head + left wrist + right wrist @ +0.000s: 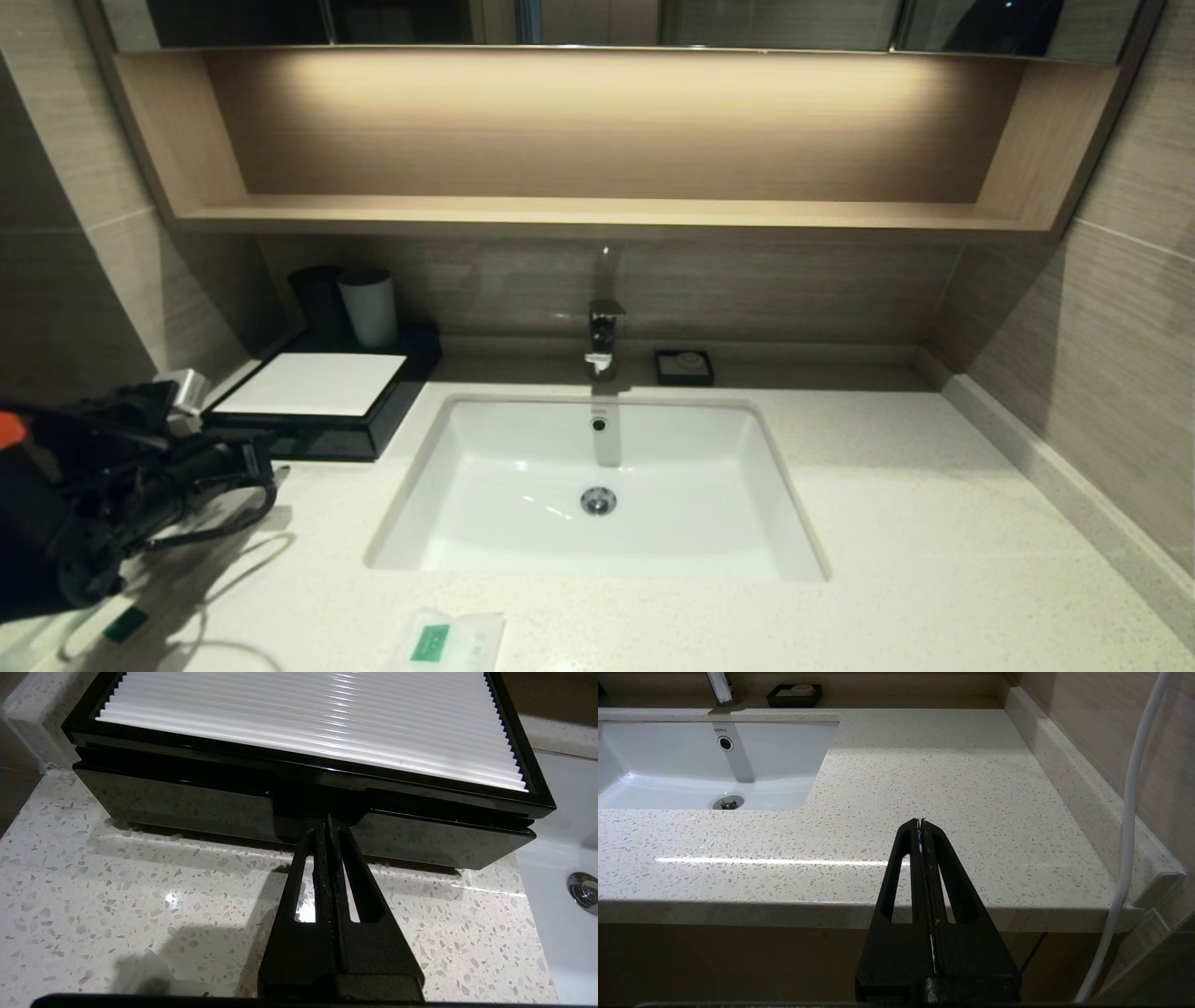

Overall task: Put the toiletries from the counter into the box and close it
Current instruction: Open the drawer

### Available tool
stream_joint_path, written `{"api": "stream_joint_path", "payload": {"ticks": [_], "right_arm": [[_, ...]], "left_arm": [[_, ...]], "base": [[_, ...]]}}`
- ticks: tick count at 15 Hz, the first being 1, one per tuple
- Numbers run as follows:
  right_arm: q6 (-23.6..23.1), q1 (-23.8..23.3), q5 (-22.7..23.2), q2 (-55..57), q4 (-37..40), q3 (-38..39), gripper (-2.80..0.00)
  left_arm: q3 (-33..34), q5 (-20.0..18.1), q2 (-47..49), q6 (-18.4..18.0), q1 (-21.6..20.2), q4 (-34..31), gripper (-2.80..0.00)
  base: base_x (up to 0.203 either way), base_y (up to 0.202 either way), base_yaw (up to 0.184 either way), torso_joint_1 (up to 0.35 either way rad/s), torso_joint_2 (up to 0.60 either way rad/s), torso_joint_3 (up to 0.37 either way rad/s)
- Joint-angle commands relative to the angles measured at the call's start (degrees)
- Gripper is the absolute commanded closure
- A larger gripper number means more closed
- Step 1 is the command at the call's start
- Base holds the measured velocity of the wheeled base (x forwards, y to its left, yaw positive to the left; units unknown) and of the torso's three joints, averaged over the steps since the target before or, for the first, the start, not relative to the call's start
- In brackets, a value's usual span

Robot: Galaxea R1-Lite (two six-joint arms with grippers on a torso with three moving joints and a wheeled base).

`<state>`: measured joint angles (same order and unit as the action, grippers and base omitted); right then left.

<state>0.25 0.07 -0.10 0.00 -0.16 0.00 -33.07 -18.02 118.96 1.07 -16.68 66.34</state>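
The black box with its white top panel stands on the counter left of the sink. My left gripper is shut, its tips at the centre notch of the drawer front; the drawer looks pushed in. The white sachet with a green label lies at the counter's front edge. A clear-wrapped toothbrush with a green label lies at the front left, partly under my left arm; clear wrap also shows in the left wrist view. My right gripper is shut and empty over the front right edge.
The white sink with a faucet is in the middle. A grey cup and a dark cup stand on the back part of the box. A black soap dish sits at the back. A white cable hangs on the right.
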Motion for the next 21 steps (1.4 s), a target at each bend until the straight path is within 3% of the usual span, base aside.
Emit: {"api": "stream_joint_path", "payload": {"ticks": [1, 21], "right_arm": [[0.0, 0.0, 0.0, 0.0, 0.0, 0.0, 0.00], [0.0, 0.0, 0.0, 0.0, 0.0, 0.1, 0.00]], "left_arm": [[-0.1, -0.1, 0.1, 0.1, 0.0, 0.3, 0.00], [-1.7, -0.1, 2.2, 0.1, -0.1, 0.5, 0.00]], "base": [[0.000, 0.000, 0.000, 0.000, 0.00, 0.000], [0.000, 0.000, 0.000, 0.000, 0.00, 0.000]]}}
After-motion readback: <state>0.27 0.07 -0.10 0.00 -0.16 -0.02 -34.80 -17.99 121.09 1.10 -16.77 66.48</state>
